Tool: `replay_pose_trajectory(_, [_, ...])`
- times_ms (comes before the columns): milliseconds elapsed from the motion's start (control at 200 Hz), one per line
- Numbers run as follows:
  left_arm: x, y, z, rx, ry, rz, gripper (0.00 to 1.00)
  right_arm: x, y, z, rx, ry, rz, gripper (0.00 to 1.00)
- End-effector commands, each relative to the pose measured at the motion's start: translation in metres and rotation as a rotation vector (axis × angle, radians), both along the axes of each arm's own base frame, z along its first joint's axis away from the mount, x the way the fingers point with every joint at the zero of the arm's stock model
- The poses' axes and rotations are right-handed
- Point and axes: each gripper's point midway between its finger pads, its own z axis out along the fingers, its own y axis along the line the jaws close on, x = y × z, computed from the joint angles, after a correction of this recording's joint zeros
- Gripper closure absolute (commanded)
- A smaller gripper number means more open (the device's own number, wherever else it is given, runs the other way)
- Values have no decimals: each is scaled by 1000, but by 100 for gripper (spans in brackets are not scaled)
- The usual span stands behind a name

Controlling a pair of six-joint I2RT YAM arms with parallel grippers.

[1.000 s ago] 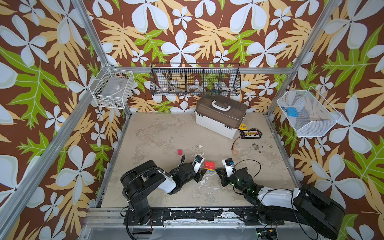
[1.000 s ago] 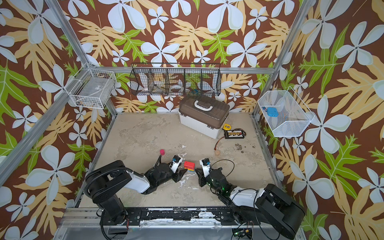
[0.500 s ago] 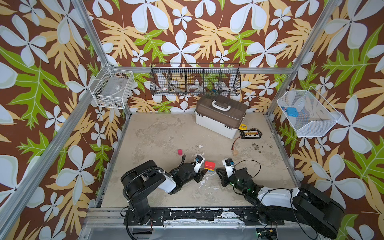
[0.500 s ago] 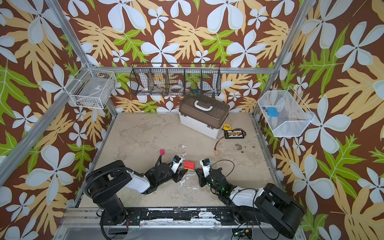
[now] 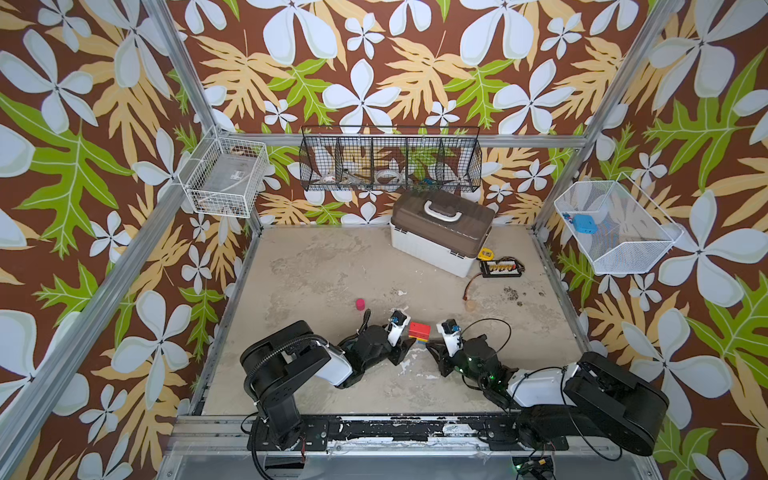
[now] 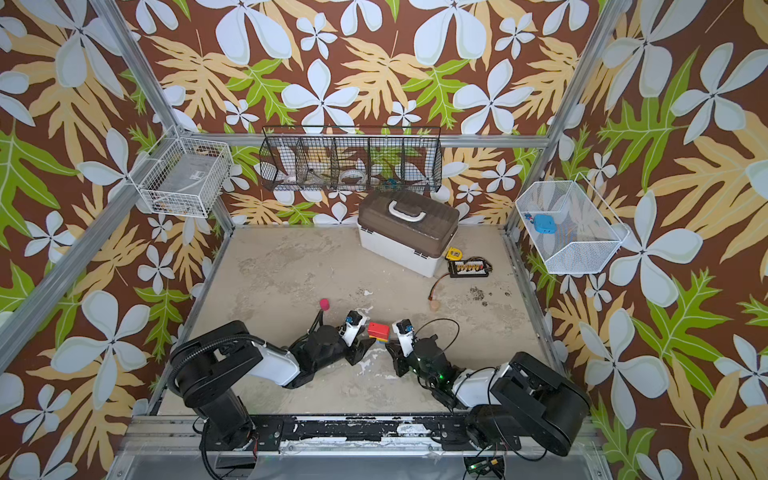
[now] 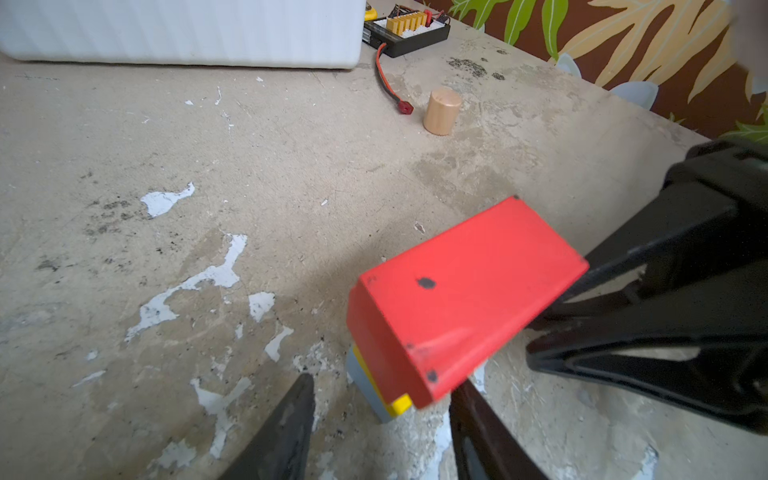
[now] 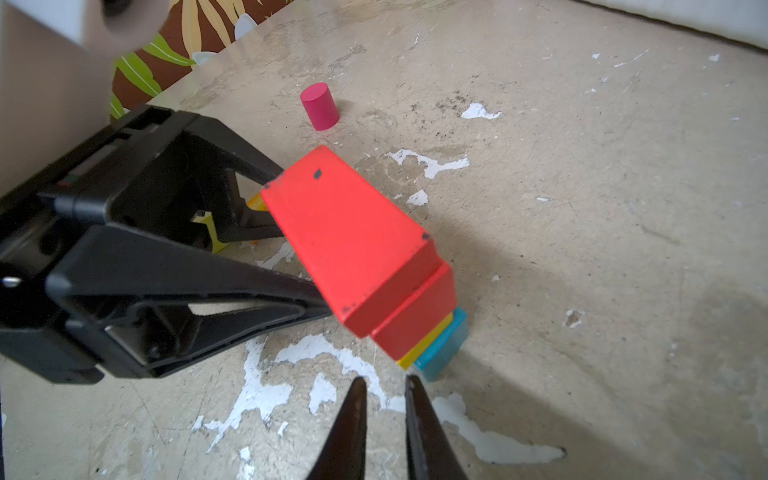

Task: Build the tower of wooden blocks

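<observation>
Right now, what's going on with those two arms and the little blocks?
Both arms are down at a short tower: blue at the base, then yellow, red on top. The left end effector straddles it, jaws apart; whether it presses is unclear. The right end effector sits at its base, jaws slightly apart, empty. A pink cylinder and a bare wood cylinder stand apart, unstacked.

Both top views look steeply down from high above the near edge, facing the far flower-patterned wall [image 5: 374, 83], and share the whole worn beige tabletop [image 5: 332, 266]. Wrist views sit low and close, facing each other across the red-topped stack of painted wooden blocks [image 7: 461, 299].
</observation>
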Motion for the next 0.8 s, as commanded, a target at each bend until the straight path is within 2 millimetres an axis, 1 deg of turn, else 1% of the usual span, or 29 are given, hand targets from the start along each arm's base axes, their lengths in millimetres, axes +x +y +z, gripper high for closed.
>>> replay_pose_trajectory(0, [0,-5,9,-23,-25,-17,46,6,2,5,10,-16,-16,81])
replay_pose_trajectory(450, [0,-7,9,-22,-26,-28,47,12,0,-2,-10,14,-57,84])
replay_pose_trajectory(791, [-1,-11,10,-23,-25,-45,49,15,0,-2,-15,19,-70,86])
